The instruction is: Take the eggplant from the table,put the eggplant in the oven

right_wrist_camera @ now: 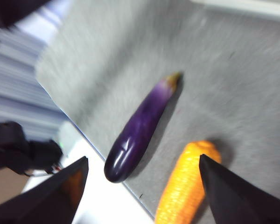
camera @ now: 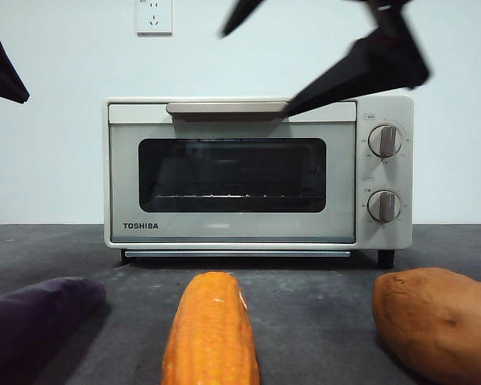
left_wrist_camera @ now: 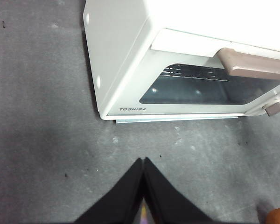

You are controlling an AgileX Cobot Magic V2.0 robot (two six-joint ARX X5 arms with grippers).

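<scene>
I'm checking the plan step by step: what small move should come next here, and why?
Probably bring the right gripper, jaws wide open, down over the eggplant. It lies untouched on the table beside the corn, so nothing is grasped yet. The oven door also looks closed, so it needs opening before loading. The left gripper waits, shut.
</scene>
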